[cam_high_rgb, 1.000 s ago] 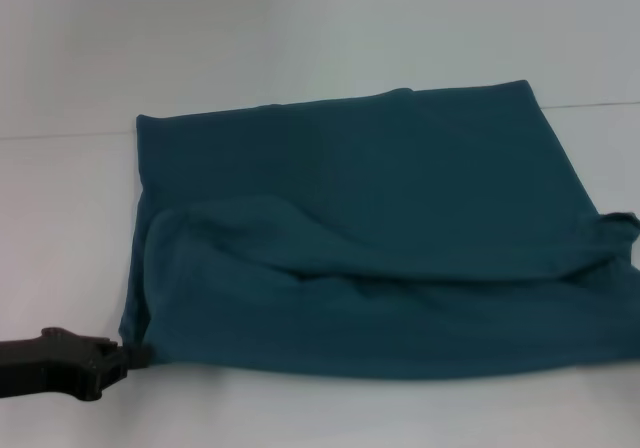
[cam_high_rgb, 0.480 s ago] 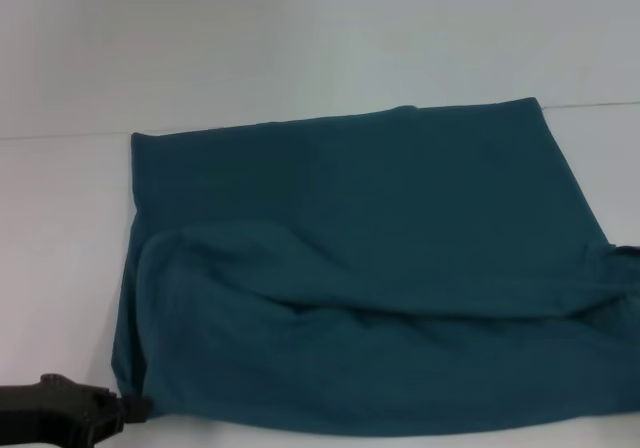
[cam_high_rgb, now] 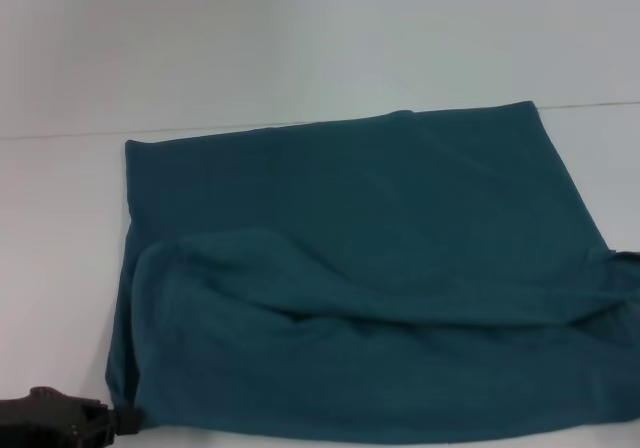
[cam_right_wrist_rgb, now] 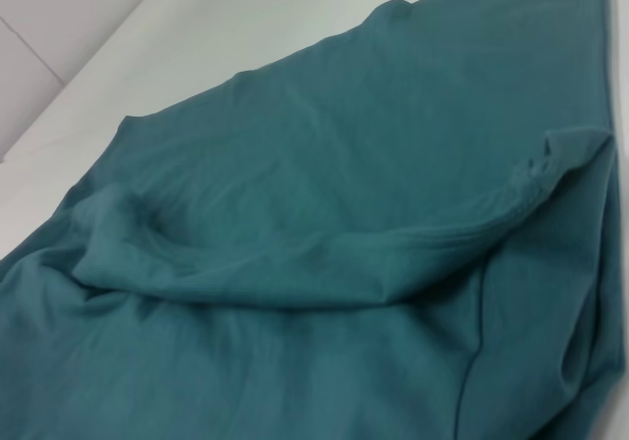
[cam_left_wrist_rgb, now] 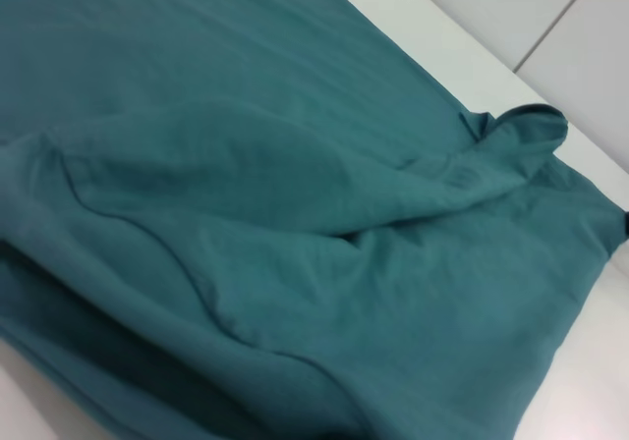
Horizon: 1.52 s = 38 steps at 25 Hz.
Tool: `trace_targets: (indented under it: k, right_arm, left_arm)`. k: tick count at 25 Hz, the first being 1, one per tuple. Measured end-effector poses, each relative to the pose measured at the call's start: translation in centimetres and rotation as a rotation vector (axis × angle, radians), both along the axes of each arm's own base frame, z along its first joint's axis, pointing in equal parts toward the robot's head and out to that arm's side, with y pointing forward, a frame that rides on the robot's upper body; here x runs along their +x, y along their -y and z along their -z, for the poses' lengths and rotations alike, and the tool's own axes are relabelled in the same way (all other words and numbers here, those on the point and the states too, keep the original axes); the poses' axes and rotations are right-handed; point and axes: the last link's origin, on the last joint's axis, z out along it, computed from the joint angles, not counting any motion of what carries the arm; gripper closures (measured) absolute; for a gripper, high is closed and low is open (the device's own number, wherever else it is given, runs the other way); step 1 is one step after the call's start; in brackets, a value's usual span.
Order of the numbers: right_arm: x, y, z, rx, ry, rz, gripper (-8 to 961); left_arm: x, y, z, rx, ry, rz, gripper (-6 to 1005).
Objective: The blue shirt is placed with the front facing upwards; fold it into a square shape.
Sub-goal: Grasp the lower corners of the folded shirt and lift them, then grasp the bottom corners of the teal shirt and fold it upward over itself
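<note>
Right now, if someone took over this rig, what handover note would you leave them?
Left pincer: at the blue shirt's near left corner, low at the head view's edge; it looks shut on the fabric. Right pincer: out of view.
Shirt: on the white table, plain teal side up, a loose rumpled layer bunched along the near side.
Done: partly folded, roughly rectangular.
Left: flatten the near layer and finish the square.

Matte black left gripper, blocky angular housing, narrowing to a short stubby tip; no visible markings.
</note>
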Motion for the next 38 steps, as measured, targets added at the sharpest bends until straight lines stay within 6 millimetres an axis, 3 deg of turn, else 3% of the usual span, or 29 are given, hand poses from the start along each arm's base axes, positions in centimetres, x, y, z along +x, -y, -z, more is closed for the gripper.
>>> trace_targets:
  k: [14, 23, 30, 37, 38]
  right_arm:
    - [0.1, 2.5, -0.2, 0.017, -0.045, 0.001, 934]
    - [0.1, 2.9, 0.1, 0.029, -0.048, -0.01, 933]
    - [-1.3, -1.0, -0.8, 0.038, -0.043, -0.072, 933]
    - [-3.5, -7.5, -2.7, 0.067, 0.014, -0.143, 934]
    - [-4.4, -9.4, -3.2, 0.078, 0.03, -0.162, 934]
  left_arm:
    - [-0.3, 1.4, -0.7, -0.042, 0.028, -0.003, 998]
    - [-0.6, 2.6, -1.4, -0.044, 0.062, -0.023, 998]
    - [0.5, -0.1, -1.8, 0.021, 0.077, 0.012, 998]
    - [2.6, -5.7, -0.5, 0.084, 0.071, 0.044, 998]
    - [2.8, -6.2, -0.3, 0.094, 0.067, 0.045, 998]
